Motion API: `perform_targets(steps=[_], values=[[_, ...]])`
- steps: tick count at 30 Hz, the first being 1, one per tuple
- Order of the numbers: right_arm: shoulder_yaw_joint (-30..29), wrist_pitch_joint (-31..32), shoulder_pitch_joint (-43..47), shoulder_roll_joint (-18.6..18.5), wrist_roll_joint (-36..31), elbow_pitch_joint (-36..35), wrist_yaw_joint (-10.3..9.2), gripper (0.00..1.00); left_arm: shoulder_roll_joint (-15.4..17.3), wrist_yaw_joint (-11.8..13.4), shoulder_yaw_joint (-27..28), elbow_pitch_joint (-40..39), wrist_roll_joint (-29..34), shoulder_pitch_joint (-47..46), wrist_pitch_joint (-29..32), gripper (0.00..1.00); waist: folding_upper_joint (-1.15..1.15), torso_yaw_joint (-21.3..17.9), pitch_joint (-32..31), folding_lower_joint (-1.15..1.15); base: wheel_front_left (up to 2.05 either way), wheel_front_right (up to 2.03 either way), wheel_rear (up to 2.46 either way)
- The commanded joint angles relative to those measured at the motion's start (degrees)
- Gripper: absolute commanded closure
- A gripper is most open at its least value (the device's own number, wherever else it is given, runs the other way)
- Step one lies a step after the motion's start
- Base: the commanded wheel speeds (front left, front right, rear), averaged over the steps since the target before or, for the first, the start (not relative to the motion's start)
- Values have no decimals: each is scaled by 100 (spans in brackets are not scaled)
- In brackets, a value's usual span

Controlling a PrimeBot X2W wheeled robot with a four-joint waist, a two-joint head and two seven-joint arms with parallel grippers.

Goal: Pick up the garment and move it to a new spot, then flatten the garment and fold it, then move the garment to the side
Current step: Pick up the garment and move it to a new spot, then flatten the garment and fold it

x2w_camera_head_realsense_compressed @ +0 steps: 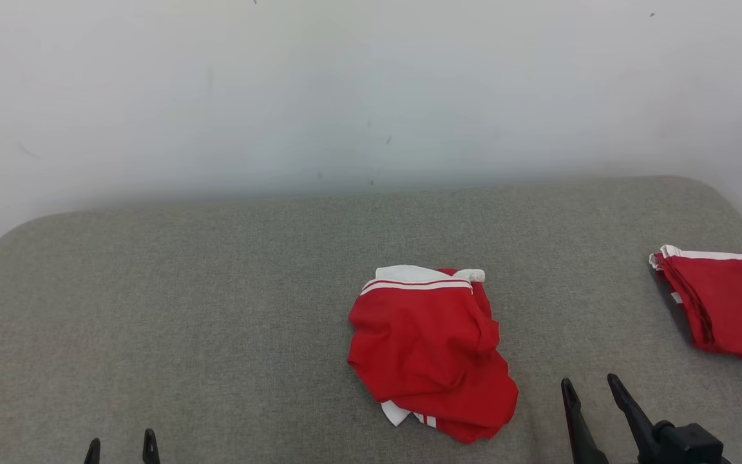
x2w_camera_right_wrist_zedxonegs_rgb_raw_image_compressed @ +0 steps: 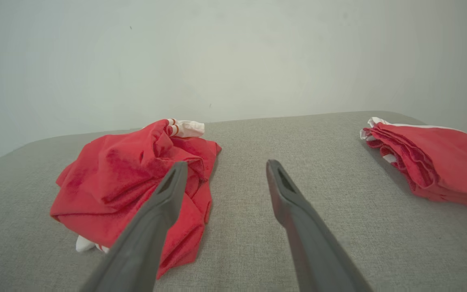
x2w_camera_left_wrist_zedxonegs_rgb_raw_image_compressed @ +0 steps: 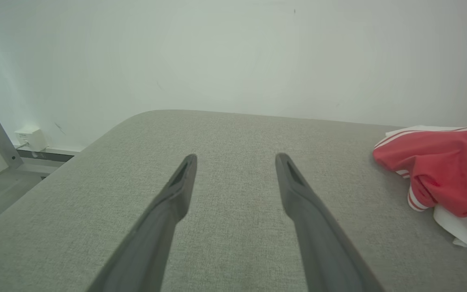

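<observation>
Right gripper (x2w_camera_head_realsense_compressed: 590,381) spread and empty, left gripper (x2w_camera_head_realsense_compressed: 121,439) likewise spread, both low over grey cushion (x2w_camera_head_realsense_compressed: 216,290), crumpled red garment (x2w_camera_head_realsense_compressed: 426,348) lying just left of right gripper, not touching, smaller folded red pile (x2w_camera_head_realsense_compressed: 732,303) to its right.

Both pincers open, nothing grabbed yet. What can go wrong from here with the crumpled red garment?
1. The crumpled garment is bunched in layers; the right pincer may pinch several at once and lift a ball.
2. A folded red garment lies near the grey surface's right edge; moving that way might disturb it.
3. The left pincer sits far to the left; spreading with both needs a long reach.
</observation>
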Motion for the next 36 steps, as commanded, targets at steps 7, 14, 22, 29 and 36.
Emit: perform_targets(steps=[7,14,22,29,36], values=[[52,-47,140,26,71,134,-16,0,-32,-20,6,36,114,84,-16,0,0,9,8,0,0,0,0],[36,-48,115,43,62,128,-16,0,-32,48,-66,48,31,75,-17,0,0,-32,47,0,0,0,0],[38,-56,90,53,69,112,-16,0,-33,52,-99,60,27,43,-17,0,0,-52,74,0,0,0,0],[49,-56,79,52,61,98,-16,0,-33,49,-103,99,3,15,-17,0,0,-65,90,0,0,0,0],[72,-59,52,60,52,108,-16,0,-34,15,-57,122,-4,-39,-17,0,0,-119,116,0,0,0,0]])
